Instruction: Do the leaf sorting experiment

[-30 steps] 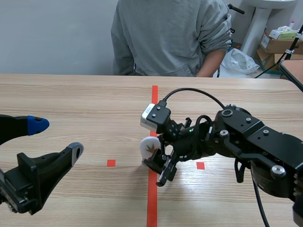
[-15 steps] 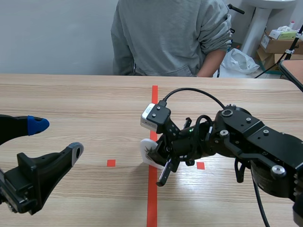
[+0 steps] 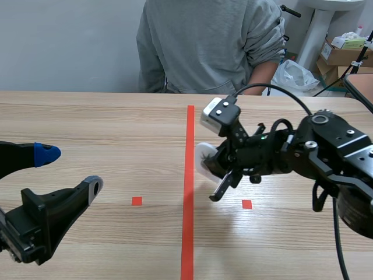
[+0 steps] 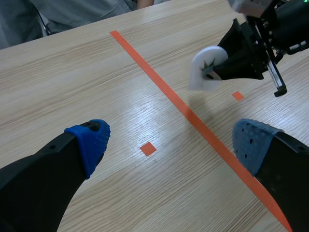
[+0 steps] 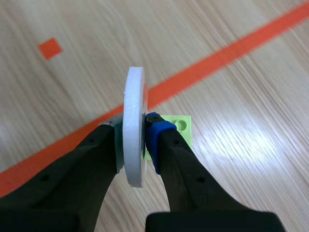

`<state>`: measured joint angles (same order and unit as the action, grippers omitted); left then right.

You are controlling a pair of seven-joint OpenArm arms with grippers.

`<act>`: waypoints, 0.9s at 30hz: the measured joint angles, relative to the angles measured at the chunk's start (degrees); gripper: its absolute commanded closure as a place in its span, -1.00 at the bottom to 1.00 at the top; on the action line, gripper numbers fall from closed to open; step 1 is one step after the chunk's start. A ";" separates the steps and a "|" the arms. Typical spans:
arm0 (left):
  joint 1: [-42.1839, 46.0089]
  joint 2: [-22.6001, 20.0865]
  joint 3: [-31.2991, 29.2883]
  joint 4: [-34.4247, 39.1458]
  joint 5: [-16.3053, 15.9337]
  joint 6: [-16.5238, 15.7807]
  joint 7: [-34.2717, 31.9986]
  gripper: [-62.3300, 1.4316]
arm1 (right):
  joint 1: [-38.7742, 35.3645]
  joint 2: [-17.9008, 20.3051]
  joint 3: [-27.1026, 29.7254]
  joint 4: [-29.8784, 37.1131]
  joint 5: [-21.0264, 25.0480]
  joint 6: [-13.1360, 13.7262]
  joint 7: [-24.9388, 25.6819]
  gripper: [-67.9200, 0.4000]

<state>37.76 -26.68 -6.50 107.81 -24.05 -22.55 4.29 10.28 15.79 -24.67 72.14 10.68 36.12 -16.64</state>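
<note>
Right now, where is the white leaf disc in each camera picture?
Scene view: white leaf disc just right of the long tape line, clamped in the right gripper.
Left wrist view: disc across the tape line, in that gripper.
Right wrist view: edge-on between its own fingers.
Shared landmark: the tape line.

This looks like a robotics lab or test room. A wooden desk (image 3: 87,128) marked with orange-red tape (image 3: 189,175) has black robot arms (image 3: 326,157) over it, and a person (image 3: 210,41) sits across it before a plain grey wall (image 3: 64,41). Cardboard boxes (image 3: 344,52) and a plastic bag (image 3: 294,74) sit in the background beside the person.
</note>
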 measured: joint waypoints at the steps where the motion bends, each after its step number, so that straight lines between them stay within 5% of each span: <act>1: 0.00 0.00 0.00 0.00 0.00 0.00 0.02 -0.74 | -0.87 0.35 1.57 0.37 0.00 -0.39 -0.07 0.89; 7: 0.00 0.00 0.00 0.00 0.00 0.00 0.00 -0.74 | -6.10 1.64 13.09 1.01 0.07 -5.31 -0.42 0.89; 14: 0.00 0.00 0.00 0.00 0.00 0.00 0.00 -0.74 | -7.74 3.76 26.16 1.01 3.78 -7.52 -0.50 0.89; 20: 0.00 0.00 0.00 0.00 0.00 0.00 0.00 -0.74 | -7.58 7.43 30.40 -0.46 4.87 -14.56 1.05 0.89; 27: 0.00 0.00 0.00 0.00 0.00 0.00 0.02 -0.74 | -4.00 8.46 30.53 -10.91 6.47 -15.54 2.78 0.89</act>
<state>37.76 -26.68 -6.50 107.81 -24.05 -22.55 4.32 6.28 24.25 5.87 61.23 17.15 20.58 -13.87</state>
